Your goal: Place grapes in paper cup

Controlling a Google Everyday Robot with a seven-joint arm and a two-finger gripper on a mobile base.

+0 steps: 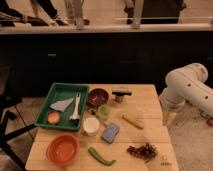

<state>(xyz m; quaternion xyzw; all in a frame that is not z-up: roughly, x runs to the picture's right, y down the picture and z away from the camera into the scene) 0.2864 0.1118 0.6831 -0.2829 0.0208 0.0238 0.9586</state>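
The grapes point(142, 150), a small dark reddish-brown bunch, lie on the wooden table point(150, 102) near its front right corner. The paper cup point(91, 125), short and white, stands upright near the table's middle, just right of the green tray and left of the blue sponge point(110, 132). My white arm point(187, 87) comes in from the right. Its gripper point(168, 118) hangs beside the table's right edge, behind and to the right of the grapes and far from the cup. It holds nothing that I can see.
A green tray point(45, 114) at the left holds an orange fruit, a white utensil and a pale sheet. A dark red bowl point(98, 96), light-green cup point(104, 111), orange bowl point(62, 149), green chili point(101, 156), yellow stick point(133, 120) and small dark object point(121, 93) stand around.
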